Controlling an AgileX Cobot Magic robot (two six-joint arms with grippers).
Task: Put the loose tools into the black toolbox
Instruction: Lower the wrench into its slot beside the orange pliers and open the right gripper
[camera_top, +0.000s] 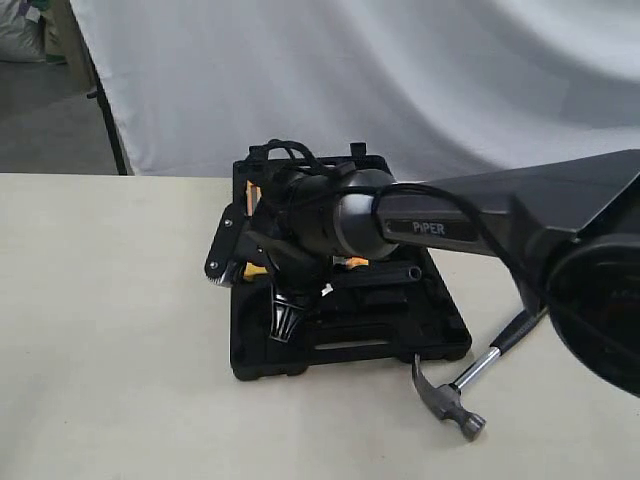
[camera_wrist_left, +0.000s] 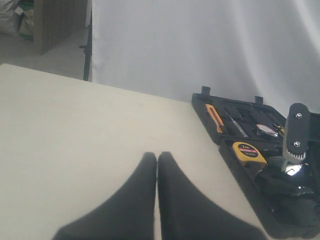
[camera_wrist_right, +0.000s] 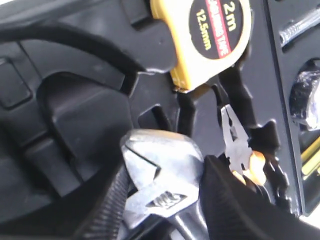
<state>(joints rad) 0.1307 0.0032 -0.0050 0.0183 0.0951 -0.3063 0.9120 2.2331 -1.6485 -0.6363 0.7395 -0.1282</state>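
The black toolbox (camera_top: 350, 362) lies open at the middle of the table. My right gripper (camera_wrist_right: 165, 195) hangs low over its near half, shut on the silver head of the adjustable wrench (camera_wrist_right: 160, 180); the wrench's handle is hidden. The wrench hovers above an empty recess (camera_wrist_right: 75, 100), beside the yellow tape measure (camera_wrist_right: 210, 35) and the orange-handled pliers (camera_wrist_right: 237, 145). The claw hammer (camera_top: 455, 395) lies on the table off the box's front right corner. A small dark tape roll (camera_wrist_left: 266, 131) rests in the far half. My left gripper (camera_wrist_left: 157, 157) is shut on nothing above bare table, left of the toolbox (camera_wrist_left: 250, 200).
An orange utility knife (camera_wrist_left: 215, 117) and thin steel tools sit in the far half of the case. A white cloth backdrop (camera_top: 400, 80) hangs behind the table. The right arm (camera_top: 470, 225) stretches across the box from the right.
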